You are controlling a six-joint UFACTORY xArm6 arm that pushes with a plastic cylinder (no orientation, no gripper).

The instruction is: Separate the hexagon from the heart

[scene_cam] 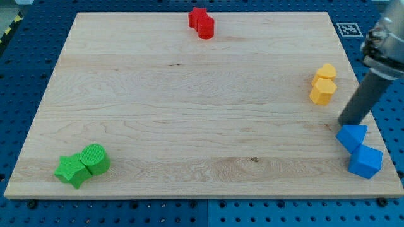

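Two yellow blocks touch at the view's right: the upper one (327, 70) looks like a heart and the lower one (322, 92) like a hexagon. My tip (348, 123) is down on the board, to the lower right of the yellow hexagon and apart from it. It stands just above a blue triangular block (352, 136), close to it or touching it.
A blue cube (365, 162) touches the blue triangular block near the board's bottom right corner. Two red blocks (202, 23) of unclear shape sit together at the top middle. A green star (71, 169) and a green cylinder (95, 157) touch at the bottom left.
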